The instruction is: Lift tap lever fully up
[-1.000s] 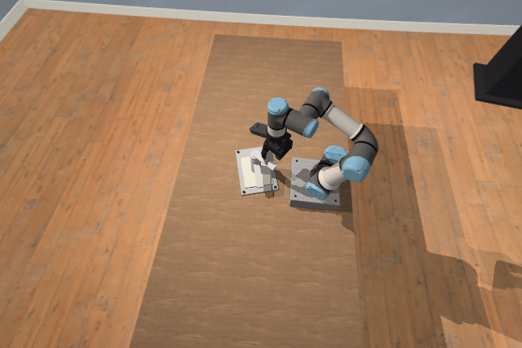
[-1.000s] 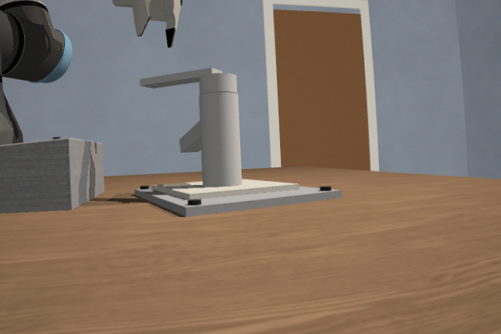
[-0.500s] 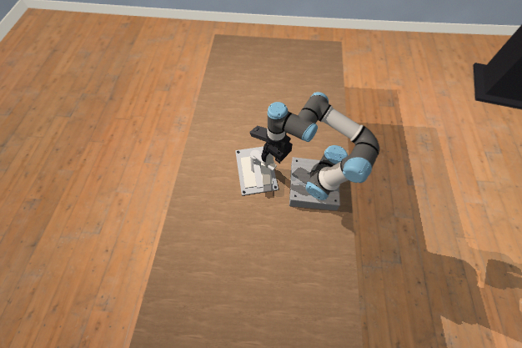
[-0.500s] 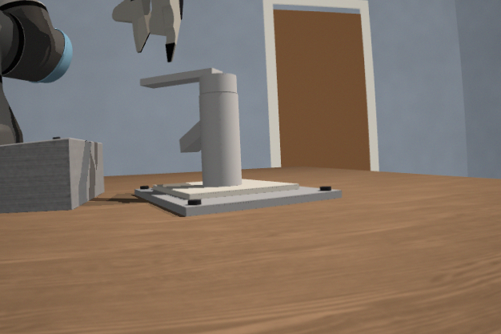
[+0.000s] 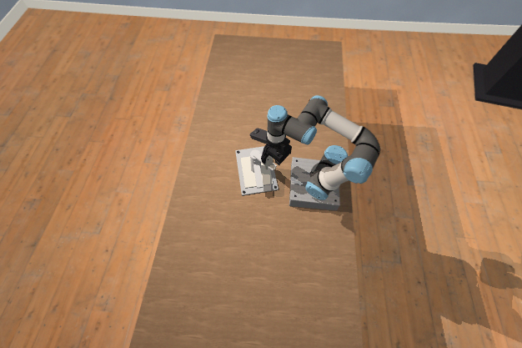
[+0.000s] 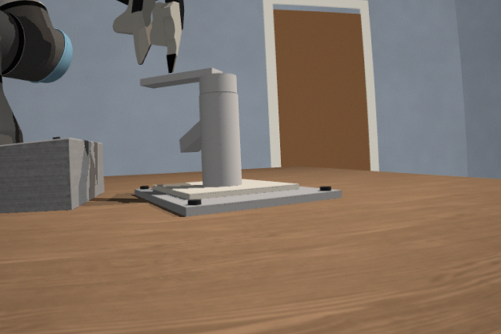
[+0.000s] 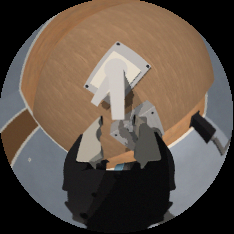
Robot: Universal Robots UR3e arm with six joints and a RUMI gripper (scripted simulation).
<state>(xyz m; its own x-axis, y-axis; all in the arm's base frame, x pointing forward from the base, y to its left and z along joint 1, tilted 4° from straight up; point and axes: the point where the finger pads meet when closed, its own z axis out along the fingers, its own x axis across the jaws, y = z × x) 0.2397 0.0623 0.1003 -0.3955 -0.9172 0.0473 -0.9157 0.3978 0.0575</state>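
Observation:
The grey tap (image 6: 218,131) (image 5: 255,157) stands upright on a grey baseplate (image 6: 258,199) (image 5: 243,187) (image 7: 138,62) on the wooden table. Its flat lever (image 6: 178,77) (image 7: 117,90) lies about level, pointing away from the column toward the arm. A short spout (image 6: 190,140) slants down below it. My gripper (image 6: 156,63) (image 5: 268,160) (image 7: 118,115) hangs just above the lever's free end, fingers pointing down. The dark fingertip is almost at the lever's top face. The fingers stand partly apart with nothing between them.
The robot's grey mounting block (image 6: 40,174) (image 5: 313,204) stands close beside the tap's baseplate. A brown door in a white frame (image 6: 319,86) is in the far wall. A black object (image 5: 501,78) stands on the floor at the far right.

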